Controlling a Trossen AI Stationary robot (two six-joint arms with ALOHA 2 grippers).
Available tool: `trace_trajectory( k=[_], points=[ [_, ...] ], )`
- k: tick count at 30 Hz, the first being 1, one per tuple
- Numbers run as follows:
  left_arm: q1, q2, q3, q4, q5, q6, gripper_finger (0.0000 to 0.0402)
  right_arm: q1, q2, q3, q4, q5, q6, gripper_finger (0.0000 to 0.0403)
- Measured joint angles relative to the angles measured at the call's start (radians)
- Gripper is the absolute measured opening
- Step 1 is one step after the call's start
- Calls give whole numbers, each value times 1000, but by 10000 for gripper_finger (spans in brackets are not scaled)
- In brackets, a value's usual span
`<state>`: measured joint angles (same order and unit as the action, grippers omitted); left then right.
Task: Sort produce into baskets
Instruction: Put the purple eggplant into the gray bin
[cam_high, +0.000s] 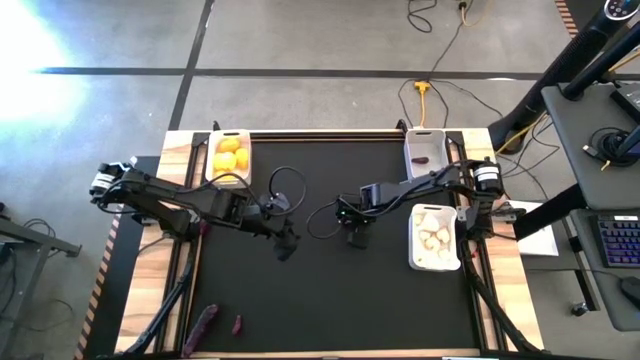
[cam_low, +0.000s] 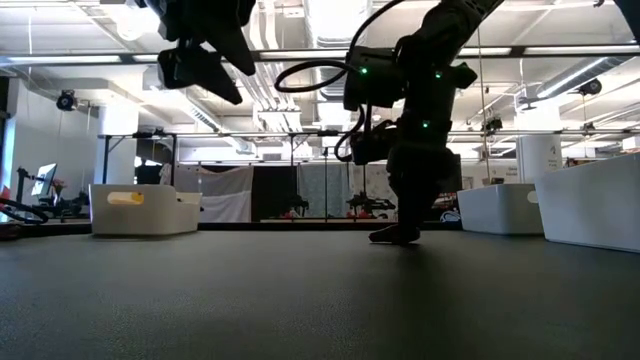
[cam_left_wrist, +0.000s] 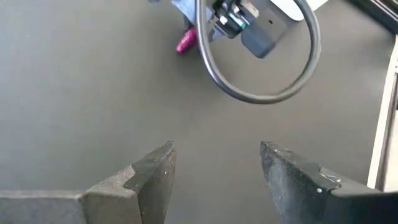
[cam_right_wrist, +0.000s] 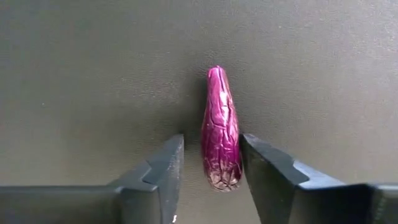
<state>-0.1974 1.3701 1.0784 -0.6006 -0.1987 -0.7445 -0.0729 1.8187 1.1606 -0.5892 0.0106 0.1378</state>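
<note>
Eggplant piece, glossy purple and wrinkled, lies flat on the black mat near the table's middle, its long axis running straight out ahead of the right gripper. The narrow tip points away from the wrist and the fat end sits back between the fingers. Those fingers are spread to either side of it, one close against its flank, the other with a sliver of mat showing, so it is bracketed, not clamped. From above, the right gripper is down at the mat, about a basket's width left of the garlic basket.

Left gripper hangs released over bare mat, nothing between its fingers; overhead it sits left of centre, a short way from its partner.

Nearer the front edge, two more purple pieces lie on the mat's left side, the longer one angled up and to the right.

Farther back, the lemon basket holds yellow fruit at the rear left, and the third basket at the rear right holds one dark piece.
</note>
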Motion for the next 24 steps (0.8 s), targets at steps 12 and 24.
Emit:
trace_trajectory(
  k=[12, 24],
  points=[
    [29, -4, 58, -234, 3, 43, 209, -24, -112, -4, -74, 11, 0, 60],
    [138, -4, 60, -439, 60, 76, 184, -285, -587, -3, -398, 204, 15, 64]
  ],
)
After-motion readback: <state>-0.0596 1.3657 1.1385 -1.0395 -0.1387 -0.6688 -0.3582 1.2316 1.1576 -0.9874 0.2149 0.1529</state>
